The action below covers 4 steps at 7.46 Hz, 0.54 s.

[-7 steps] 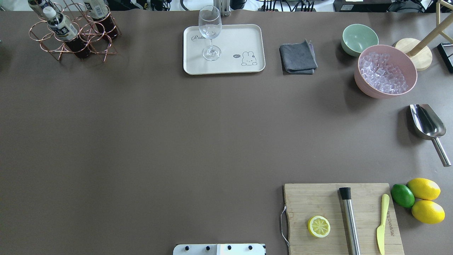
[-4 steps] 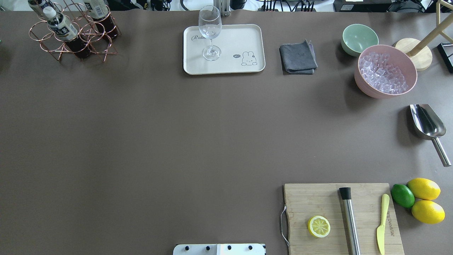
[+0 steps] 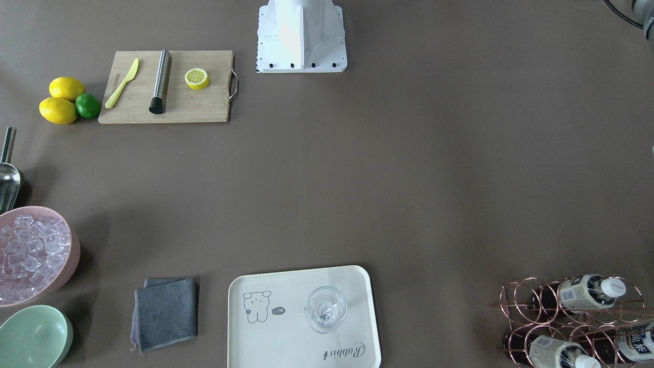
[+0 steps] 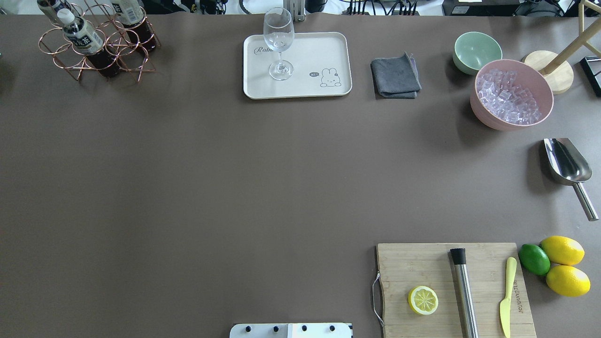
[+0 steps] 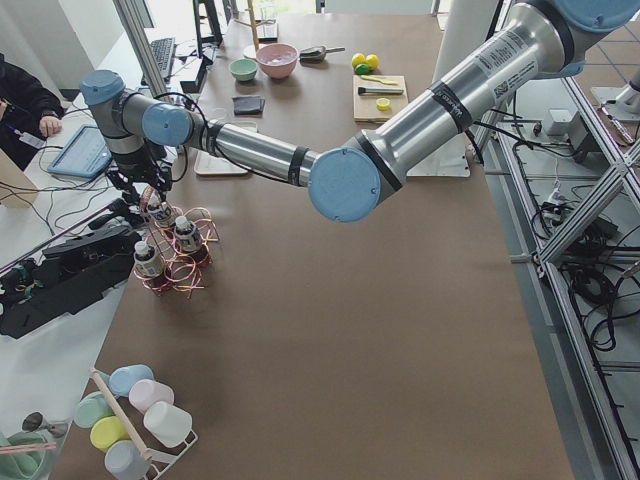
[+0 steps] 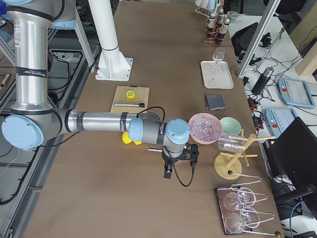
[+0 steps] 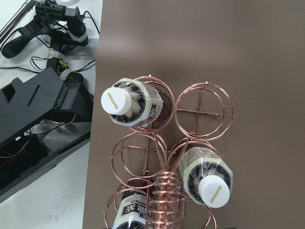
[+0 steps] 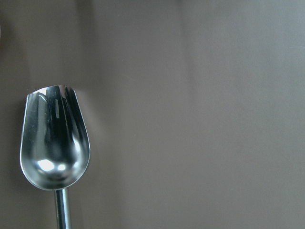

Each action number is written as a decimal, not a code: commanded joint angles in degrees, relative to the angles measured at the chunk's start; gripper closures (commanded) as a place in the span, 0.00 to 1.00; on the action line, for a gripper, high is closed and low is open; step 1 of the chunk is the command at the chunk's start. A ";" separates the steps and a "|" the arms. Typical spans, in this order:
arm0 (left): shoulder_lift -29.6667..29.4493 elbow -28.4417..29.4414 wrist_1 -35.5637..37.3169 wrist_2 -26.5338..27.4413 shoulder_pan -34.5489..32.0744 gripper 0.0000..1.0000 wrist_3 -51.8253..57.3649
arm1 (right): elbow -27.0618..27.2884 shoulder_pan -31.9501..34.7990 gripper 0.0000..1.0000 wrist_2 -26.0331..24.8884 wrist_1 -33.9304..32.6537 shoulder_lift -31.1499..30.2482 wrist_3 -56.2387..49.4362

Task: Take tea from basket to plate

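Brown table (image 4: 188, 188): stemmed glass (image 4: 279, 35) on plate (image 4: 319, 51), grey cloth (image 4: 395, 76) beside.

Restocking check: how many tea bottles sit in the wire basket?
3 in the basket: in the left wrist view, one bottle upper left, one lower right, one cut off at bottom edge.

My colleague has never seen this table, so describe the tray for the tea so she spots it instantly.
On the brown table, follow the edge farthest from the robot's base, between the copper wire bottle rack and the folded grey cloth. The tray is the cream-white rounded rectangle; only it carries a cartoon drawing, Rabbit script and a stemmed glass.
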 commanded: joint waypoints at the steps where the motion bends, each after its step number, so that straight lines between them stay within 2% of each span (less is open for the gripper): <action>1: -0.05 0.00 -0.82 0.13 -0.35 1.00 0.03 | 0.03 0.00 0.00 0.34 0.00 0.00 0.00; 3: 0.04 -3.05 -0.12 0.04 -2.54 1.00 -0.06 | -0.06 0.00 0.00 0.34 0.00 -0.09 0.00; 4: 0.91 -7.60 2.93 -0.22 -3.95 1.00 -0.06 | -0.06 0.00 0.00 0.34 0.00 -0.09 0.00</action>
